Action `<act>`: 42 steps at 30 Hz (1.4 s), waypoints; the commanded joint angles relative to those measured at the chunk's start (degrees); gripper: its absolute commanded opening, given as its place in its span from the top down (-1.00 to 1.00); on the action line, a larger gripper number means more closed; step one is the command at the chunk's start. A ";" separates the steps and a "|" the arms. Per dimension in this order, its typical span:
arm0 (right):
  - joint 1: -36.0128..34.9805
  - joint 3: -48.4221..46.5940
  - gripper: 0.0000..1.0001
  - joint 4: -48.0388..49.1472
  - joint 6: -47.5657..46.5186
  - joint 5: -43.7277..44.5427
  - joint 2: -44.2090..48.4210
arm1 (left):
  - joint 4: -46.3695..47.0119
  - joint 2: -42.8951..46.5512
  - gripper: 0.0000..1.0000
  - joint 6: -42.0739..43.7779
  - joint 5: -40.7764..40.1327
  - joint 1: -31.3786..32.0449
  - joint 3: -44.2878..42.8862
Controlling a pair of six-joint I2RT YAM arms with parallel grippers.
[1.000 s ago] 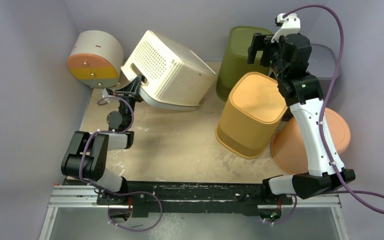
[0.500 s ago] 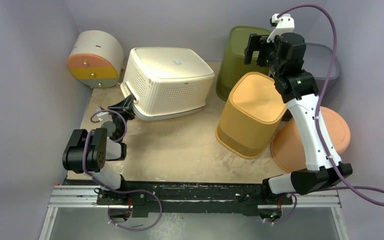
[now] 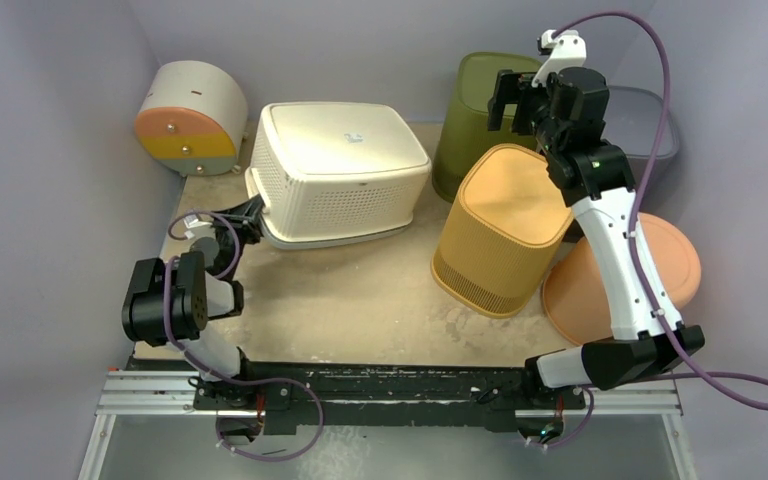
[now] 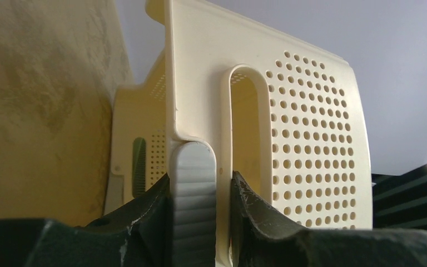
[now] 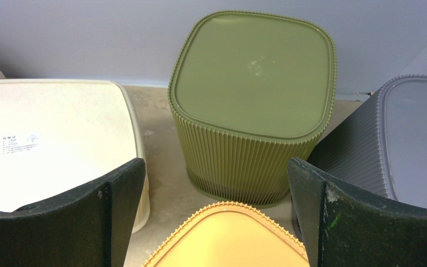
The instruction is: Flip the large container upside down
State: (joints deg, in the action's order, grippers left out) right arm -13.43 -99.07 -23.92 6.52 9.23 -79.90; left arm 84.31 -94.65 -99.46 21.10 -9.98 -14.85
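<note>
The large container [image 3: 340, 160] is a cream perforated basket. It is bottom-up at the back left, rim down. My left gripper [image 3: 253, 212] is opening on its rim beside the handle slot at the left end. In the left wrist view the rim [image 4: 197, 100] sits with its grey grip between the two dark fingers, gripper [image 4: 218, 181]. My right gripper [image 3: 516, 100] is open and empty, raised above the orange and green bins, gripper [image 5: 214, 172]. The basket's flat bottom [image 5: 50, 139] shows at the left of the right wrist view.
A round cream drum with an orange and yellow face [image 3: 190, 115] stands at the back left. A green ribbed bin [image 3: 475, 110], an orange bin [image 3: 505, 225], a grey bin [image 3: 650, 125] and an orange bowl [image 3: 660, 275] crowd the right side, all bottom-up. Walls close in behind and on both sides.
The cream basket has tipped from leaning on its edge to nearly level, bottom up. My left gripper came down and toward the front with its rim. The right arm shifted slightly left.
</note>
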 commanded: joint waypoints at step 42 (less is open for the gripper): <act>0.25 1.90 -1.00 2.96 0.84 -0.68 2.64 | -68.02 3.63 0.44 48.55 0.89 -4.85 -16.42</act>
State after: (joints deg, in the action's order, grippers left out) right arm -13.43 -97.25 -23.62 6.92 9.21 -79.33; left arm 23.46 -90.21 -56.40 27.97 -13.54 -29.58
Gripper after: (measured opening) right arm 0.998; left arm 0.375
